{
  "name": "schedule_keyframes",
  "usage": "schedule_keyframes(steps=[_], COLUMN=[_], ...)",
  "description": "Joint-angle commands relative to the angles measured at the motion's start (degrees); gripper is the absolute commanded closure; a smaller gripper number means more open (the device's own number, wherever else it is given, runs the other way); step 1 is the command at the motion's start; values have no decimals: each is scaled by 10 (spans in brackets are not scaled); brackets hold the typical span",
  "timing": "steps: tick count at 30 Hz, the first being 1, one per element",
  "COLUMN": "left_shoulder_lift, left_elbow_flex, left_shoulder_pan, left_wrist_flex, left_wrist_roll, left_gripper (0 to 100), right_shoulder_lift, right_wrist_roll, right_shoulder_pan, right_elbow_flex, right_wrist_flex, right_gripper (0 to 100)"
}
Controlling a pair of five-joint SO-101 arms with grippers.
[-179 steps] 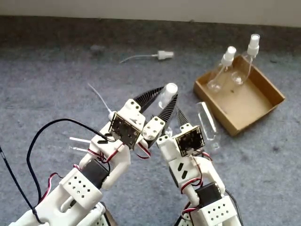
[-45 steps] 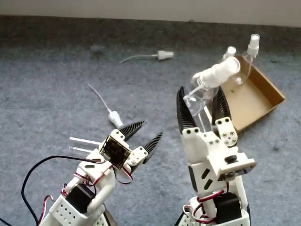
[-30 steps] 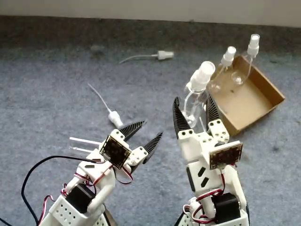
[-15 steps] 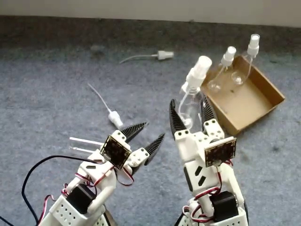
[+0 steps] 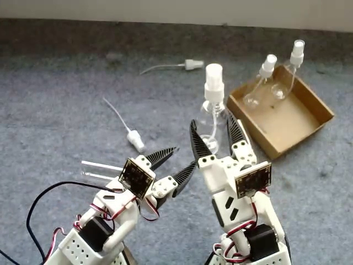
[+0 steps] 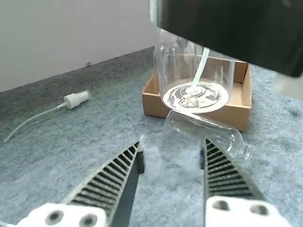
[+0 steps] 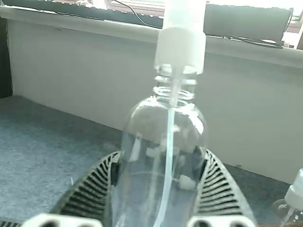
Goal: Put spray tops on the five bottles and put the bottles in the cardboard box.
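Cardboard box (image 5: 298,118) floor mostly bare, two capped bottles (image 5: 263,77) crowding its far-left end, an uncapped bottle (image 6: 203,130) lying just outside its near wall, right gripper (image 5: 211,120) clasping an upright bottle (image 5: 213,107) between box and spread left gripper (image 5: 183,156), carpet (image 5: 66,94) farther left mostly open

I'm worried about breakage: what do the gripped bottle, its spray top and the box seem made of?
The bottle looks like clear, glossy plastic, possibly glass: the tube inside shows through it. Its spray top is opaque white, likely matte plastic. The box is dull brown cardboard, with thin walls.
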Motion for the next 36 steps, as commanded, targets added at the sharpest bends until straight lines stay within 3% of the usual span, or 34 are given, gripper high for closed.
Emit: schedule_keyframes(steps=[1,5,12,15,23,27,36], left_shoulder_lift=[-4,-4,-4,-4,-4,-2,2], left_elbow_flex=[12,12,-14,-15,-18,-24,-109], left_shoulder_pan=[10,0,-141,-171,-170,-171,-170], left_wrist_flex=[-15,-17,-55,-92,-229,-250,-250], left_wrist_roll=[4,4,4,4,4,4,4], left_gripper=[850,850,850,850,860,998,993], right_shoulder_lift=[-8,-8,-8,-8,-8,-8,-8], right_wrist_roll=[2,2,0,0,0,1,1], right_shoulder_pan=[-7,-7,-7,-9,-11,-12,-104], right_elbow_flex=[-44,-54,-18,12,101,119,122], right_wrist_flex=[4,4,4,2,1,0,0], right_gripper=[927,927,927,927,927,926,926])
